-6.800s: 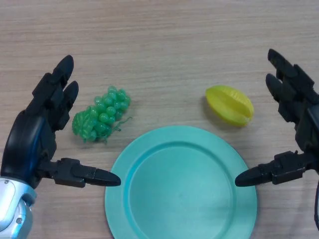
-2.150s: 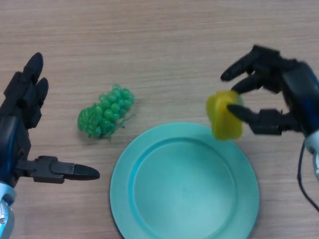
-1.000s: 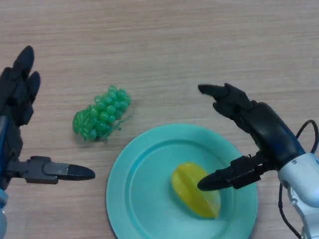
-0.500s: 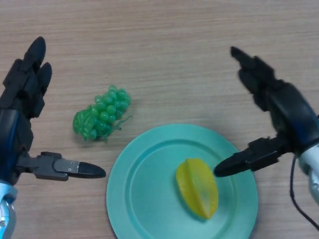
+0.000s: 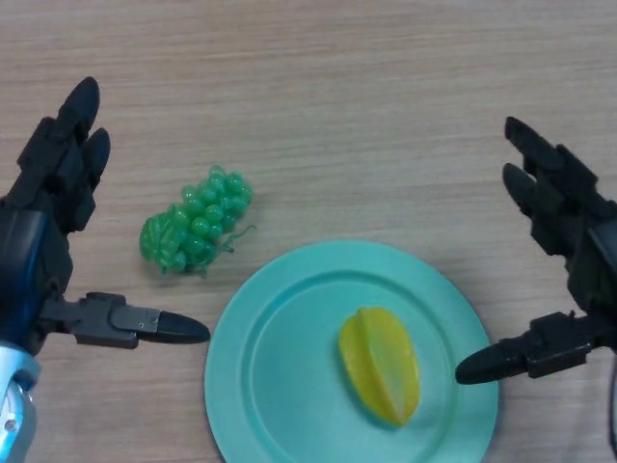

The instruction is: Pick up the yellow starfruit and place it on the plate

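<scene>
The yellow starfruit [image 5: 380, 365] lies on the teal plate [image 5: 280, 357], right of the plate's middle. My right hand [image 5: 576, 260] is open and empty at the right edge of the view, its thumb pointing at the plate's right rim, apart from the starfruit. My left hand [image 5: 39, 241] is open and empty at the left edge of the view, its thumb pointing toward the plate's left rim.
A bunch of green grapes [image 5: 196, 222] lies on the wooden table [image 5: 318, 96] just up and left of the plate, between the plate and my left hand.
My right hand has let go of the starfruit on the plate and drawn back to the right. The starfruit now lies still. My left hand has shifted slightly.
</scene>
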Motion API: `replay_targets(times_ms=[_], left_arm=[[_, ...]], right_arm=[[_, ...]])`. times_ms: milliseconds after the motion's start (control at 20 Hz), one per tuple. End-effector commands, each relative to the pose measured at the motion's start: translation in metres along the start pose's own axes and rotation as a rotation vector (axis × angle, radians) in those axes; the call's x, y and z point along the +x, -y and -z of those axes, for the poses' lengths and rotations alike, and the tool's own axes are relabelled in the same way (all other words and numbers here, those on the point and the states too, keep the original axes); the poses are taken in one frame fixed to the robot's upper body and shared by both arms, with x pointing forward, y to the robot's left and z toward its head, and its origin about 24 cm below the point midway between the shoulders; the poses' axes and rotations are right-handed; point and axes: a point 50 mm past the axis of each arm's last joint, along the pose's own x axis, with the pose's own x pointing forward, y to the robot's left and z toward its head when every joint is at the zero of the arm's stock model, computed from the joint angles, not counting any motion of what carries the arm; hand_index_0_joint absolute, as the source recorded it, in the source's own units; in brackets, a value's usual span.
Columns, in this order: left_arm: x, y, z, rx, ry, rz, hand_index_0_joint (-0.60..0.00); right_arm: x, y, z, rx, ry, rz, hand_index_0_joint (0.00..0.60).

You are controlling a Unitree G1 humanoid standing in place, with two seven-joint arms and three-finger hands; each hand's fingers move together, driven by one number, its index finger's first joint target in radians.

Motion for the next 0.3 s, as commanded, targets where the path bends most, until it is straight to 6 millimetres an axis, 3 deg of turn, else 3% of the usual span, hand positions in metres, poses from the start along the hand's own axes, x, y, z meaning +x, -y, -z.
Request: replay_targets(times_ms=[50, 300], left_arm=[[0.0009, -0.0148, -0.0323, 0.087, 0.216, -0.076, 0.000], [0.0007, -0.0143, -0.0325, 0.084, 0.211, -0.078, 0.000]], right_arm=[[-0.0074, 0.0107, -0.0368, -0.008, 0.247, 0.035, 0.000], [-0.0068, 0.0109, -0.0445, -0.035, 0.257, 0.012, 0.000]])
